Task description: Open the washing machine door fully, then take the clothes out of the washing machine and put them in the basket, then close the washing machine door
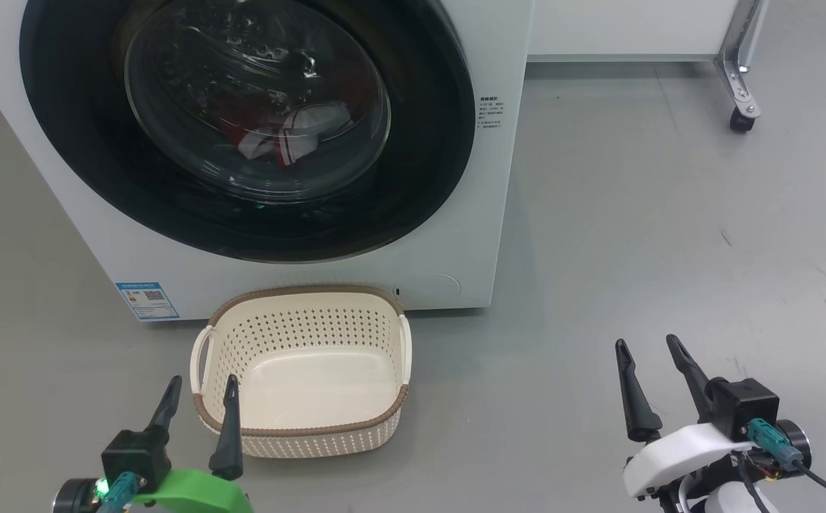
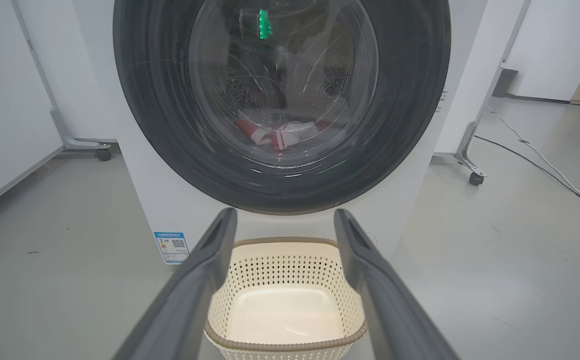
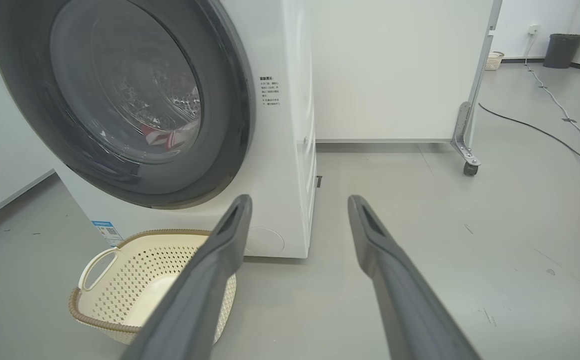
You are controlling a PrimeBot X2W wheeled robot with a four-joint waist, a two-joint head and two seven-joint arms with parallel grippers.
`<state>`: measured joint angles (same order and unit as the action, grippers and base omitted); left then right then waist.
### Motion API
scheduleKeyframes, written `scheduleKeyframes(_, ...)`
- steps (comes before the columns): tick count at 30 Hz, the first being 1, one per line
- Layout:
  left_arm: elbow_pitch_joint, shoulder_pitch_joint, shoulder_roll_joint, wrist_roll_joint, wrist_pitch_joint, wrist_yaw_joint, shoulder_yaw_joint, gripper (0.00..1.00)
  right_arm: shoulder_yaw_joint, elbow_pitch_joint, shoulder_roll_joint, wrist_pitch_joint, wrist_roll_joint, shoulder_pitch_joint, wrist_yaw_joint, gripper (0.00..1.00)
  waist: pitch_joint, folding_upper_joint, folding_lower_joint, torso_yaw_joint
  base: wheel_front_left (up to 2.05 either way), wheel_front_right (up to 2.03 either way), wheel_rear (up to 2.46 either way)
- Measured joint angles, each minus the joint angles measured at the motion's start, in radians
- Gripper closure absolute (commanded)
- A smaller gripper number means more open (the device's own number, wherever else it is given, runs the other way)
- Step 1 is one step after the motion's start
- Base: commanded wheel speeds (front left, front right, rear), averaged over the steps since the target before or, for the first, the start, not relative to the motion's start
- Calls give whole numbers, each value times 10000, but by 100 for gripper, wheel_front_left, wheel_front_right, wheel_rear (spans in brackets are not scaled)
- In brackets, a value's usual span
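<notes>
so, step 1 is not yet begun: the door (image 1: 423, 142) sits shut on the washer (image 1: 498, 214), clothes (image 1: 284, 135) behind its glass, basket (image 1: 298, 292) just in front. left gripper (image 1: 202, 381) and right gripper (image 1: 647, 343) gape wide, holding nothing; next, 1 must hook the door's rim.

The washing machine (image 1: 498, 214) has a smooth white body with a soft sheen. On its front, the washing machine door (image 1: 256, 107) has a wide glossy black rim around clear, reflective glass. Behind that glass lie the clothes (image 1: 284, 139), crumpled red and white cloth. In front of the machine, the basket (image 1: 298, 324) is matt cream plastic, perforated, with a brown woven-look rim. The floor (image 1: 633, 249) around the machine is smooth grey, faintly shiny and scuffed. The left gripper (image 1: 202, 381) and right gripper (image 1: 648, 343) have dark matt jaws.
</notes>
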<state>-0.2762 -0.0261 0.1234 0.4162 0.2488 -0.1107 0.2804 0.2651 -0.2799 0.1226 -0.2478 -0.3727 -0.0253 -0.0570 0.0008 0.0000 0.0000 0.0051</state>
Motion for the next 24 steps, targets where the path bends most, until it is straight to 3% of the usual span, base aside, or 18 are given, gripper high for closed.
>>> scheduleKeyframes(17, -88, 0, -65, -58, -2, -35, -6, 0, -128, -6, -134, 0, 151, 136, 31, 0, -10, 0, 0, 42, 0, 0, 0)
scheduleKeyframes(18, -94, 0, -67, -58, -2, -40, -8, 0, -146, -8, -134, 0, 161, 137, 33, 12, -9, 0, 0, 47, 0, 0, 0)
scheduleKeyframes(19, -98, 0, -67, -59, -2, -69, -8, 0, -171, -10, -142, 0, 161, 137, 38, 55, -8, 0, 0, 52, 0, 0, 0)
scheduleKeyframes(20, -104, 0, -67, -59, -2, -71, -8, 0, -199, -10, -155, 0, 161, 137, 48, 55, -6, 0, 0, 57, 0, 0, 0)
scheduleKeyframes(21, -111, 0, -67, -65, -2, -71, -8, 0, -222, -8, -171, 0, 161, 137, 50, 100, -5, 0, 0, 61, 0, 0, 0)
scheduleKeyframes(24, -123, 0, -69, -86, -2, -71, -8, 0, -272, -4, -213, 0, 161, 137, 121, 100, -2, 0, 0, 71, 0, 0, 0)
